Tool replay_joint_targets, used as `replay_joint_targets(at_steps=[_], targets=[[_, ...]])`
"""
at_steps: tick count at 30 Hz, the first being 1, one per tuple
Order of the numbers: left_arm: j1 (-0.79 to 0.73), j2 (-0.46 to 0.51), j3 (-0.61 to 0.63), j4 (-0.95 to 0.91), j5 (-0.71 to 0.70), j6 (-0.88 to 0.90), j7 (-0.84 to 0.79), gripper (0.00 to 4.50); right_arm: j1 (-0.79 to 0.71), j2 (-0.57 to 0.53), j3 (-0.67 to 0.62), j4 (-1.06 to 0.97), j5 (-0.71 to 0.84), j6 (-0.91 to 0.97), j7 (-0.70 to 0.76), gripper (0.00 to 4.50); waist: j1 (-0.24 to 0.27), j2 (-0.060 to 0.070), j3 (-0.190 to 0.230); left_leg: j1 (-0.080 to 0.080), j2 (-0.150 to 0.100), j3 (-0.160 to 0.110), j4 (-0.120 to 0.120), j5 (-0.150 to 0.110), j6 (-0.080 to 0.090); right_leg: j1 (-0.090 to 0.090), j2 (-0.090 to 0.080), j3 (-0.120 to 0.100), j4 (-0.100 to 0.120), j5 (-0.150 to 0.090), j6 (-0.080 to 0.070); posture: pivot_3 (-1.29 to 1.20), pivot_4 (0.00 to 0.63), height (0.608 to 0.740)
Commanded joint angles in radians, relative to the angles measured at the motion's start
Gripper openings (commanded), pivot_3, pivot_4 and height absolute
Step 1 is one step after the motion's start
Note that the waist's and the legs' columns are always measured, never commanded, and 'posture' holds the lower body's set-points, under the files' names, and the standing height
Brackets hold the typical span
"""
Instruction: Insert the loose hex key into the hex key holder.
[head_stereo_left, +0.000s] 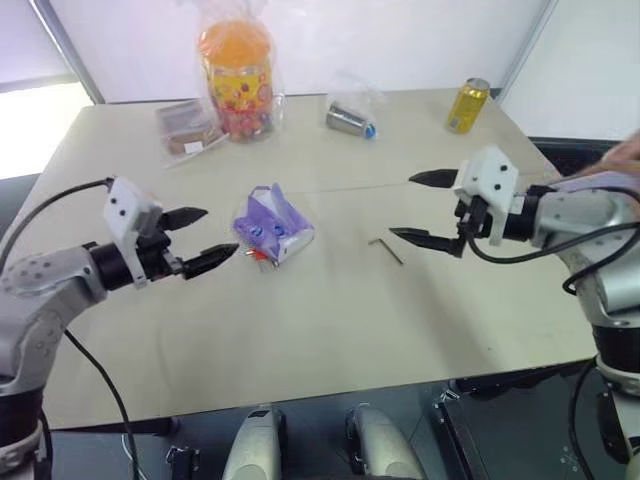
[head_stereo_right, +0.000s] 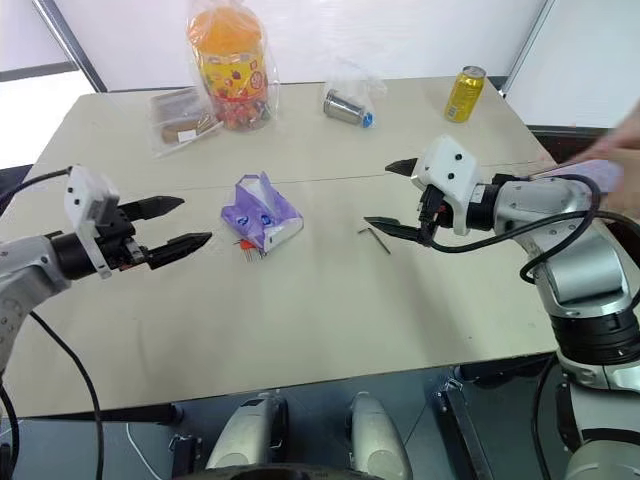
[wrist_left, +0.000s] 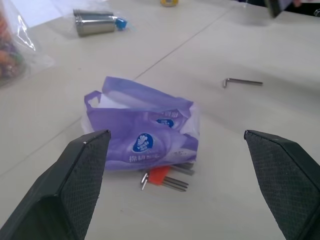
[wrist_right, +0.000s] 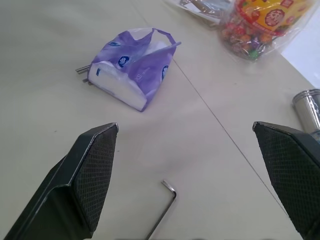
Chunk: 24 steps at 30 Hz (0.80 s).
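Two grippers hovered over the beige table (head_stereo_left: 330, 330) in the left eye view: the left gripper (head_stereo_left: 198, 238) at centre left and the right gripper (head_stereo_left: 420, 207) at centre right, both with fingers spread and empty. Between them, the loose hex key (head_stereo_left: 385, 250) lay bare, right of a purple packet (head_stereo_left: 274, 227). A bagged candy jar (head_stereo_left: 238, 78), a bagged steel cup (head_stereo_left: 347, 119) and a yellow can (head_stereo_left: 467, 105) stood along the top.

Left wrist view: the hex key holder (wrist_left: 160, 176) sat at lower centre, touching the packet's edge.

Right wrist view: the loose key lay at bottom centre.
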Motion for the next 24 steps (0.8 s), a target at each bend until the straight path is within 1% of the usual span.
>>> replay_joint_targets(at_steps=[1,5,11,19,21,24], targets=[[-0.036,0.028,0.021,0.006,-0.015,-0.003,-0.026,4.48,-0.022,-0.016,-0.04,-0.032,0.007,0.001,-0.011,4.5,0.0,0.0,0.0,0.0,0.0,0.0,0.0,0.0,0.0,0.0,0.0,0.0,0.0,0.0,0.0,0.0,0.15,0.74],[-0.072,0.019,0.022,0.009,-0.059,0.033,-0.033,4.48,-0.011,-0.02,-0.048,-0.041,0.008,0.001,-0.015,4.5,0.001,0.0,0.0,0.0,0.0,0.0,0.0,0.0,0.0,0.0,0.0,0.0,0.0,0.0,0.0,0.0,0.15,0.74],[-0.089,0.023,-0.03,0.016,-0.023,0.028,-0.035,4.48,-0.001,-0.021,-0.052,-0.046,0.009,0.002,-0.017,4.5,-0.001,0.0,0.0,0.0,0.0,0.0,0.0,0.0,0.0,0.0,0.0,0.0,0.0,0.001,0.001,0.0,0.15,0.74],[-0.103,0.04,-0.058,0.036,-0.015,0.028,-0.074,4.48,0.008,-0.02,-0.045,-0.061,0.015,0.018,-0.015,4.5,0.0,0.0,0.0,0.0,0.0,0.0,0.0,0.0,0.0,0.0,0.0,0.0,0.0,0.001,0.001,0.0,0.15,0.74],[-0.102,0.046,-0.062,0.045,-0.008,0.015,-0.096,4.48,0.012,-0.022,-0.043,-0.071,0.019,0.026,-0.013,4.5,0.0,0.0,0.0,0.0,0.0,0.0,0.0,0.0,0.0,0.0,0.0,0.0,0.0,0.001,0.001,0.0,0.15,0.74],[-0.086,0.049,-0.093,0.073,0.043,-0.034,-0.129,4.48,0.03,-0.023,-0.045,-0.094,0.026,0.036,-0.016,4.5,0.0,0.0,0.0,0.0,0.0,0.0,0.0,0.0,0.0,0.0,0.0,0.0,0.0,0.001,0.001,0.0,0.15,0.74]])
